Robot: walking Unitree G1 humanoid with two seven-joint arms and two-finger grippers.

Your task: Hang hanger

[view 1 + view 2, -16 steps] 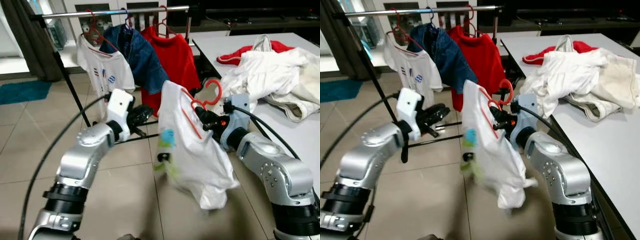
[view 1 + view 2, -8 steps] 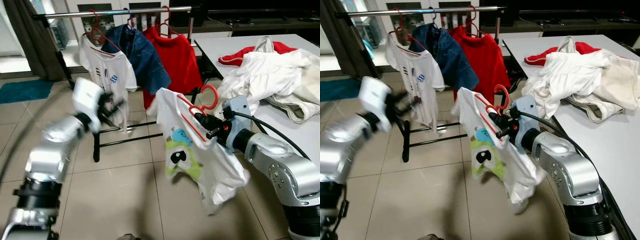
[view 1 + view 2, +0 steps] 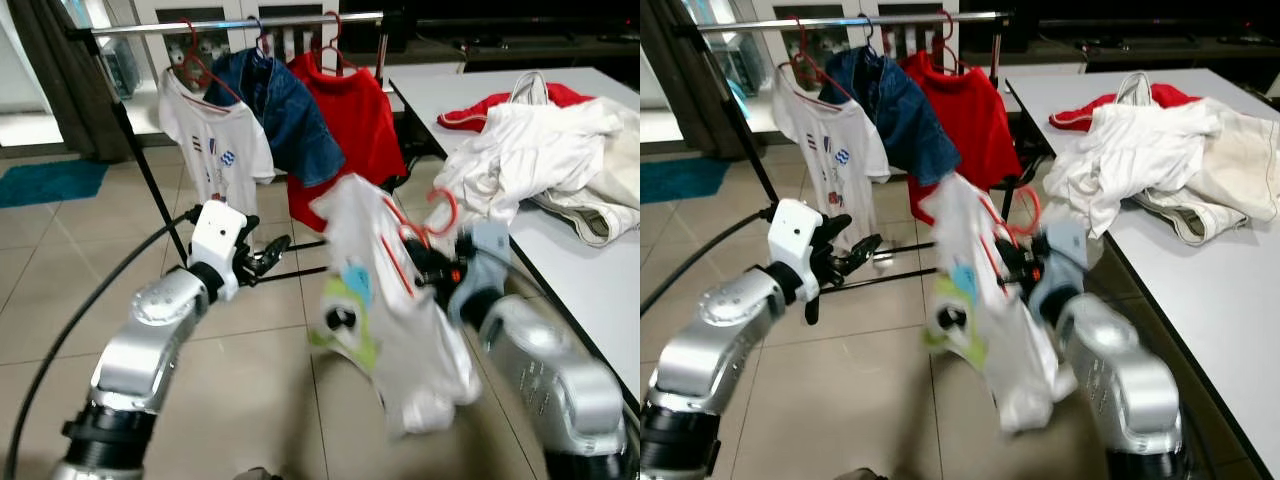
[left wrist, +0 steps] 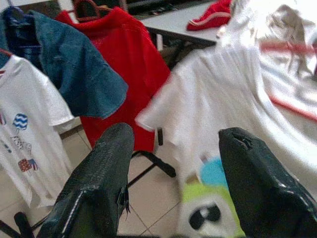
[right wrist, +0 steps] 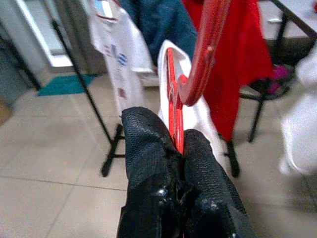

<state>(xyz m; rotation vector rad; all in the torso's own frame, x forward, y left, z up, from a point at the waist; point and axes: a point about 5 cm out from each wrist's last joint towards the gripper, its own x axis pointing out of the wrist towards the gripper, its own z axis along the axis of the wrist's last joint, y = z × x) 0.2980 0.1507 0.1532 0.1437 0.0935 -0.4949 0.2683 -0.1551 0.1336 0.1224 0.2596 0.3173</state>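
- Rail [image 3: 240,24] crosses the top of the rack, already carrying a white shirt, a denim jacket [image 3: 285,110] and a red shirt [image 3: 345,120].
- Bench [image 3: 590,270] on my right holds a heap of laundry [image 3: 540,150].
- White T-shirt [image 3: 385,300] with a green cartoon print dangles from the red hanger [image 5: 198,74], low in front of the rack, well below the rail.
- My right claw [image 5: 178,153] pinches that hanger's wire.
- My left claw [image 4: 173,163] stands open, holding nothing.
- Risk, I judge: swinging cloth could twist the hook off-line, or catch the denim sleeve.

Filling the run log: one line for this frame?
phase: carry to rail | right gripper: shut on red hanger with white shirt | left gripper: open, empty | hung: no
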